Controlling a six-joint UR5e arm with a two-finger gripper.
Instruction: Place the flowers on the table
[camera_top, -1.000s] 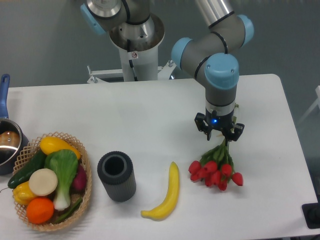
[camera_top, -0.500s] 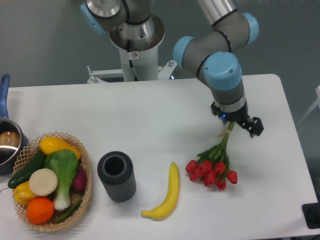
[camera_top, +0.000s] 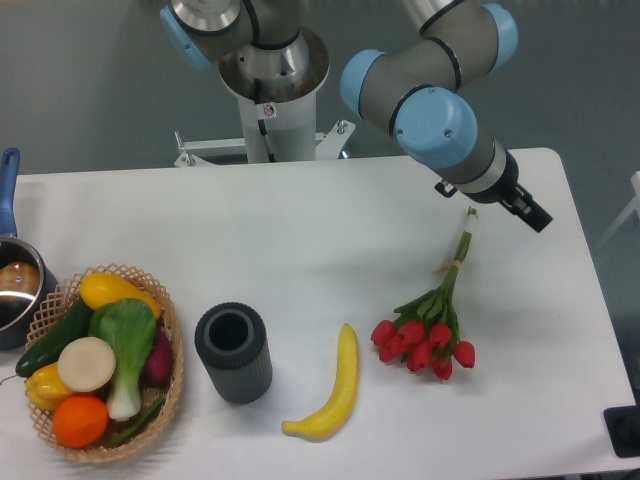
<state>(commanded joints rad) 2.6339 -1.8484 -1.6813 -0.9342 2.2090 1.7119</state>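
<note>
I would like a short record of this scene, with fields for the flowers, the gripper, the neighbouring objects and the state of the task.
flowers: flowers lying flat on the table, red heads toward the camera
gripper: gripper tilted, past the stem tips, not touching the stems; jaw state unclear
nearest object: banana
others: dark cylinder, basket of vegetables, pot
task state: flowers appear placed

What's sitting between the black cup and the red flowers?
A yellow banana lies on the table between the black cup and the flowers, seen from the fixed camera.
</note>
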